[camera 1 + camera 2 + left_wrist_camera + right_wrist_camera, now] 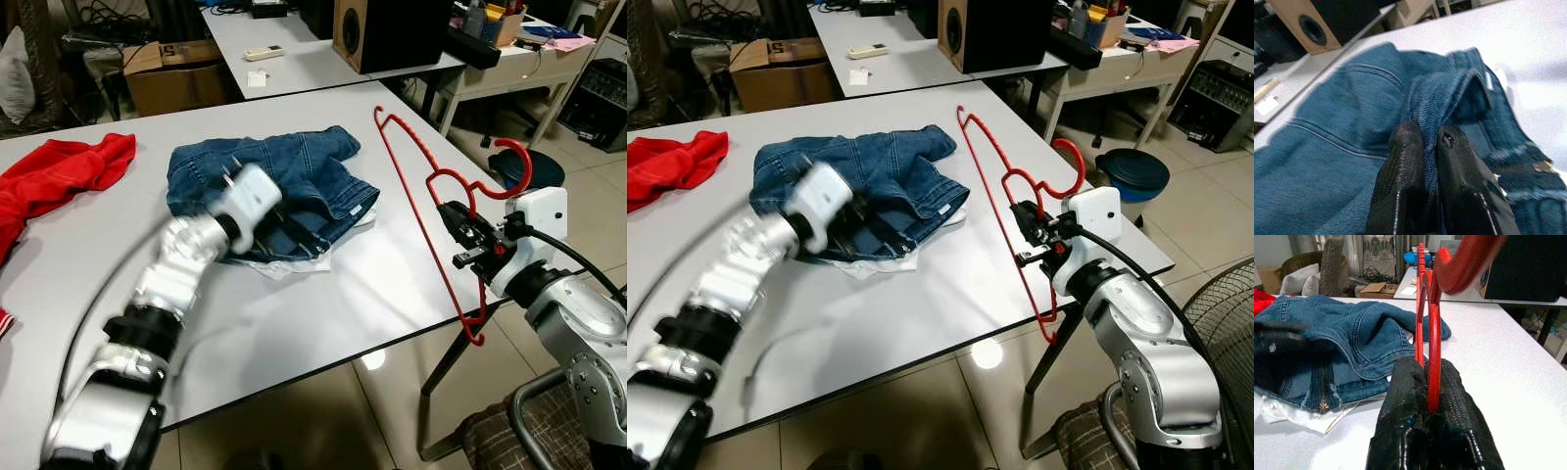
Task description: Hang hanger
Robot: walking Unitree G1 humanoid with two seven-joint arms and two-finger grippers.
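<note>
Here, the layout by parts:
Hanger: the red hanger (431,211) stands on edge over the right side of the white desk (392,284), hook up and to the right, its long axis running from the far middle toward the near right edge.
Right tool: the right tool (460,238) has its fingers pressed on the hanger's bar just below the hook.
Denim: the blue denim garment (294,181) lies crumpled to the left of the hanger, close beside it but apart.
Left tool: the left tool (1431,142) pinches a fold of the denim; the arm is blurred, so its exact hold is probably at the waistband.
Nearer arm: the right holds the hanger, the left the cloth.
Elsewhere: a red cloth (59,176) lies at the far left.
</note>
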